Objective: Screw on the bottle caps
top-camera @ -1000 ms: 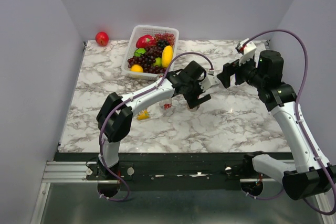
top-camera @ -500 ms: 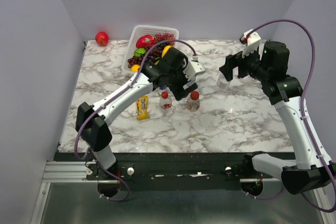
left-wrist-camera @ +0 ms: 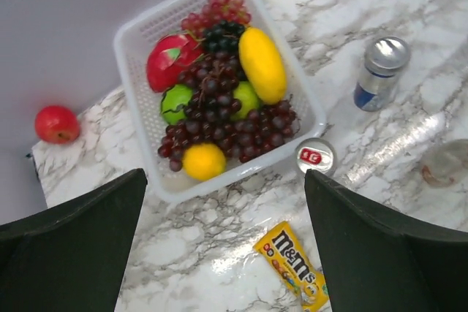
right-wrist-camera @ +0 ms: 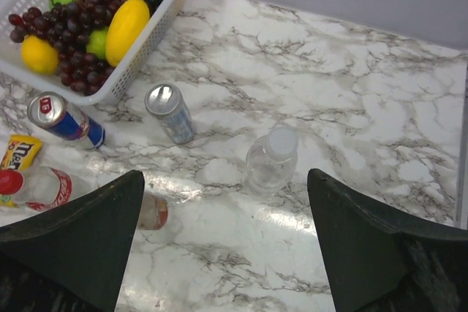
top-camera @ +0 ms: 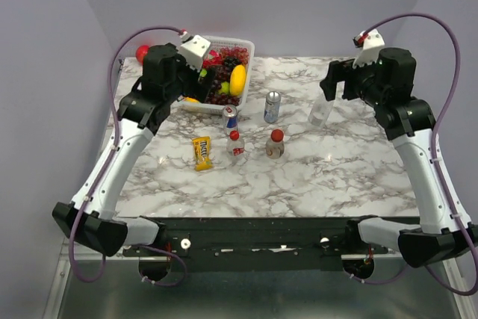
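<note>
Two short red-labelled bottles stand mid-table, one (top-camera: 235,144) left of the other (top-camera: 275,144), each with a red cap on top. The taller clear bottle (top-camera: 320,113) (right-wrist-camera: 269,166) carries a whitish cap (right-wrist-camera: 283,140). My left gripper (top-camera: 196,84) (left-wrist-camera: 227,253) hangs open and empty high over the basket's near edge, well left of the bottles. Held high, my right gripper (top-camera: 332,87) (right-wrist-camera: 219,253) is open and empty, with the clear bottle below and beyond its fingers. In the right wrist view one short bottle (right-wrist-camera: 40,186) lies at the left edge and the other (right-wrist-camera: 154,211) peeks past the left finger.
A white basket (top-camera: 183,89) of fruit stands at the back left, a red apple (top-camera: 143,54) to the left of it. A silver-blue can (top-camera: 272,107) and a red-and-blue can (top-camera: 231,119) stand behind the short bottles. A yellow M&M's packet (top-camera: 202,152) lies to their left.
My left arm has swung up and back to the left, from over the short bottles to above the basket, uncovering bottles and cans. The right arm rose slightly. Both grippers stayed open.
</note>
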`<action>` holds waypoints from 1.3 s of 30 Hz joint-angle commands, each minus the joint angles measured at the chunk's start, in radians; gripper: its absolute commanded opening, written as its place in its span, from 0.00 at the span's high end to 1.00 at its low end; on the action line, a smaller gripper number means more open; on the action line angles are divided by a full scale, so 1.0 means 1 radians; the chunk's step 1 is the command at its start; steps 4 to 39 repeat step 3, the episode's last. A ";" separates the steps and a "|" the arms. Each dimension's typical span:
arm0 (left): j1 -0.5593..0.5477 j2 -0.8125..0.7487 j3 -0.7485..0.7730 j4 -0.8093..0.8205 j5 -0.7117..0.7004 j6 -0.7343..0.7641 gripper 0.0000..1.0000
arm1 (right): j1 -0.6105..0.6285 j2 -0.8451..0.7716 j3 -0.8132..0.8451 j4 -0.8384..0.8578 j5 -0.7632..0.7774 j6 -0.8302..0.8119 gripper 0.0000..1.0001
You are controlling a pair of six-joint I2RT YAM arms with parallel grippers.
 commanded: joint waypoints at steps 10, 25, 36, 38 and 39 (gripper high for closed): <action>0.079 -0.048 -0.137 0.039 -0.184 -0.145 0.01 | -0.006 0.013 0.045 -0.026 0.034 0.035 0.00; 0.079 -0.048 -0.137 0.039 -0.184 -0.145 0.01 | -0.006 0.013 0.045 -0.026 0.034 0.035 0.00; 0.079 -0.048 -0.137 0.039 -0.184 -0.145 0.01 | -0.006 0.013 0.045 -0.026 0.034 0.035 0.00; 0.079 -0.048 -0.137 0.039 -0.184 -0.145 0.01 | -0.006 0.013 0.045 -0.026 0.034 0.035 0.00; 0.079 -0.048 -0.137 0.039 -0.184 -0.145 0.01 | -0.006 0.013 0.045 -0.026 0.034 0.035 0.00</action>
